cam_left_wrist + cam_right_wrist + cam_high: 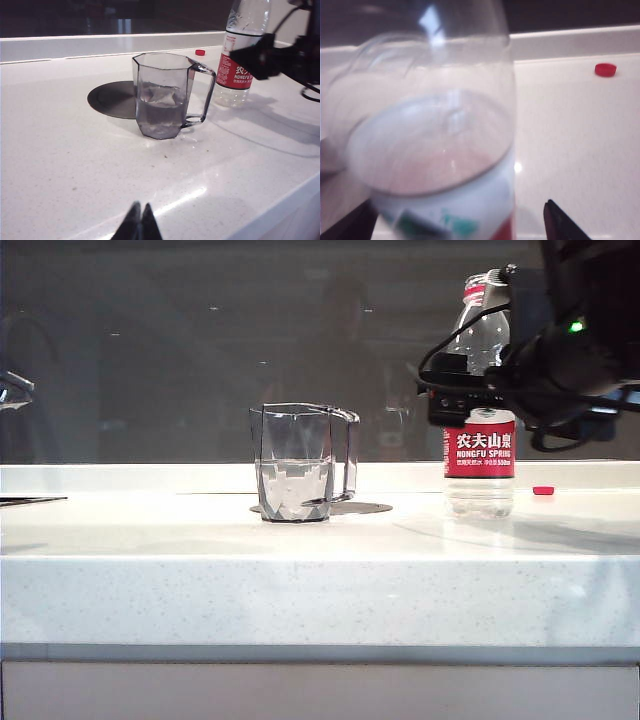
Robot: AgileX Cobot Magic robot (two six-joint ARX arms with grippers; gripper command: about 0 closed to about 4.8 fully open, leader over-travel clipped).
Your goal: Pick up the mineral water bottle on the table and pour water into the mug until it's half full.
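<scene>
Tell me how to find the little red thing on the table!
Start at the long white table and find the tall water bottle near its right end, where the right gripper hangs open around it. Look just right of the bottle, toward the back wall. The small red cap lies there alone, flat and far tinier than the bottle or the clear mug.

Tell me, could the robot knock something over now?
Maybe. The right gripper is open, with its fingers on both sides of the bottle, so a sideways swing as the arm moves could tip the bottle. The bottle has no cap on; the red cap lies on the table, so any water left could spill. The mug of water stands to one side, apart from the bottle, so it seems safer. The left gripper is shut and far off.
</scene>
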